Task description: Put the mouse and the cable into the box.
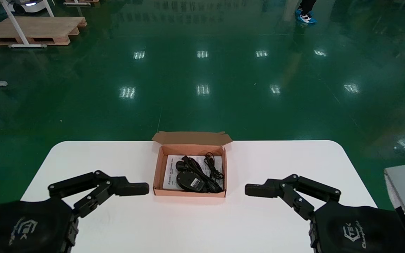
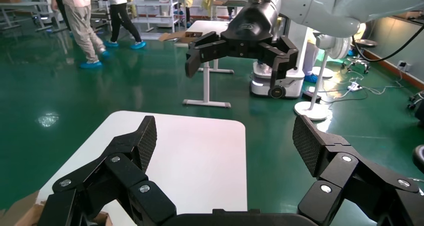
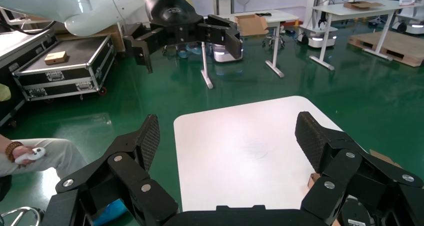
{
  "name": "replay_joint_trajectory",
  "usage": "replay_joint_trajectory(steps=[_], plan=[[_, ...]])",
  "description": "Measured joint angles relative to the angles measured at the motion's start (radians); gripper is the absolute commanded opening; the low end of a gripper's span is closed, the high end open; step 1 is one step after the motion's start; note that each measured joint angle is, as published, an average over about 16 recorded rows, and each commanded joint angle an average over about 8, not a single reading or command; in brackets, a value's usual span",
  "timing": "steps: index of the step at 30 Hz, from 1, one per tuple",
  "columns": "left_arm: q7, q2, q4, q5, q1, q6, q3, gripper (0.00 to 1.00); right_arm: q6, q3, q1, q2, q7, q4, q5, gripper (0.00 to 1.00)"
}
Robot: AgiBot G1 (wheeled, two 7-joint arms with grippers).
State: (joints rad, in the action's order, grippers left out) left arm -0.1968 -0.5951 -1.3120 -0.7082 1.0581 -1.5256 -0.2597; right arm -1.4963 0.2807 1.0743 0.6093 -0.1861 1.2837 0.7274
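I'm seeing my right gripper [image 3: 228, 136] hanging with its jaws spread wide above the white table [image 3: 235, 181]. The left gripper [image 3: 185, 41] is hovering farther off across the table, also spread apart. A box [image 3: 313, 178] corner is showing beside one finger.

- Box [image 1: 159, 172]: L wrist view shows only a cardboard corner at the pic's edge, rest behind left gripper [image 2: 226, 138] linkage. R wrist view: scraps only, behind right gripper [image 3: 227, 135] finger.
- Mouse [image 1: 187, 181]: partly under cable [image 1: 210, 168]; pale label too small to read.
- Paper sheet [image 1: 169, 173] in box: mostly covered, print illegible.
- Grey case [image 1: 404, 196]: cut by head view's R edge.
- Person [image 1: 306, 14]: feet in blue shoe covers only, rest off top.
- Two bystanders [image 2: 82, 20], L wrist view: heads cut off.
- Bystander's hand [image 3: 19, 153] w/ white device: body off-pic bar one trouser leg; device type can't tell.
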Motion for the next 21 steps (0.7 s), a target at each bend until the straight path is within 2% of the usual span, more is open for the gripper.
replay_joint_trajectory(steps=[21], plan=[[0.008,-0.014,0.024,-0.019,0.014,0.026,-0.017,1.0,0.001,0.001,0.001,0.001,0.0,-0.001,0.001,1.0]])
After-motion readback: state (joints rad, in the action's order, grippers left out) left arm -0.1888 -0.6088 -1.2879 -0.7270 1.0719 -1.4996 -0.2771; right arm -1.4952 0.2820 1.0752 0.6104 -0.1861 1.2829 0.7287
